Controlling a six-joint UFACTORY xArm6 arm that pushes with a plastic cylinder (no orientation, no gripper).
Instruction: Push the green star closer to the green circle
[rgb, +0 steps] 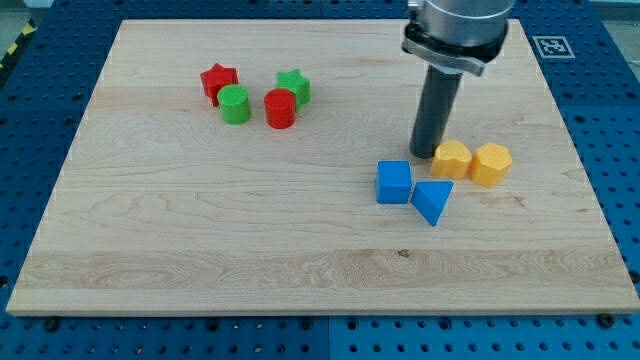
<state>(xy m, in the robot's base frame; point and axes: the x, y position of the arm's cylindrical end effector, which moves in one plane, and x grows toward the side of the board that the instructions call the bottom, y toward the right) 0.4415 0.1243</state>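
Observation:
The green star (294, 86) sits near the view's top, left of centre, touching the red cylinder (280, 108) just below it. The green circle (235, 104) lies to the left of the red cylinder, a small gap between them, with the red star (218, 80) touching its upper left. My tip (424, 153) stands on the board far to the right of that group, right beside the left edge of the yellow heart-shaped block (452, 159) and just above the blue cube (393, 183).
A yellow hexagon block (491, 163) sits right of the yellow heart-shaped block. A blue triangle (432, 200) lies right of the blue cube. The wooden board (150, 230) rests on a blue perforated table.

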